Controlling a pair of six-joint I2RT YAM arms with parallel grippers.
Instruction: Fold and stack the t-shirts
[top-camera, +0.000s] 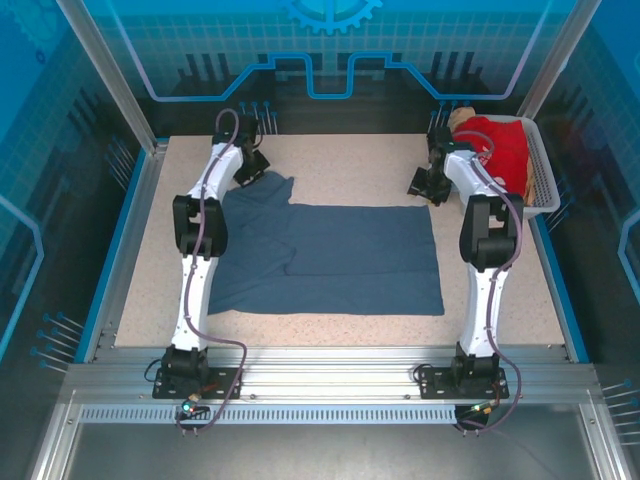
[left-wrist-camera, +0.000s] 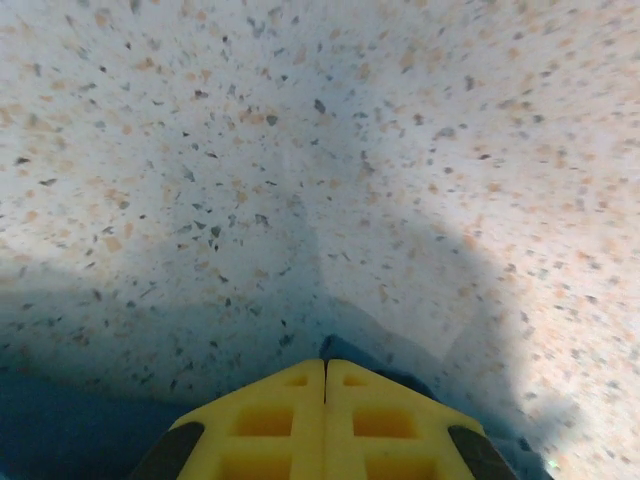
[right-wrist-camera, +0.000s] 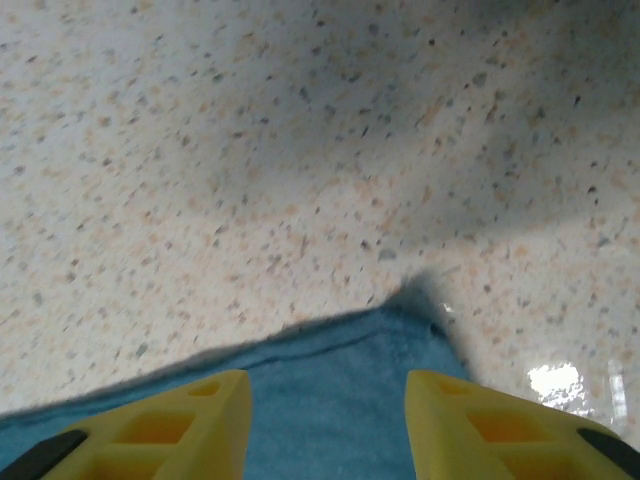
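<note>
1. Two claws sit at the far edge of the slate-blue t-shirt (top-camera: 330, 260). My left claw (left-wrist-camera: 325, 372) is pressed together, pinching a sliver of its cloth that peeks out just past the tips.
2. My right claw (right-wrist-camera: 325, 382) is spread, with a far corner of the same shirt lying between its fingers (right-wrist-camera: 200, 420), not yet gripped.
3. From both claws the shirt runs back toward my bases, flat on the worktop (top-camera: 350, 155), one sleeve sticking out beside the left claw.
4. Just right of my right claw, the basket (top-camera: 547, 175) holds a red t-shirt (top-camera: 503, 140), bunched up.
5. My judgement: folding is only starting. Nothing is stacked, and the red one waits.
</note>
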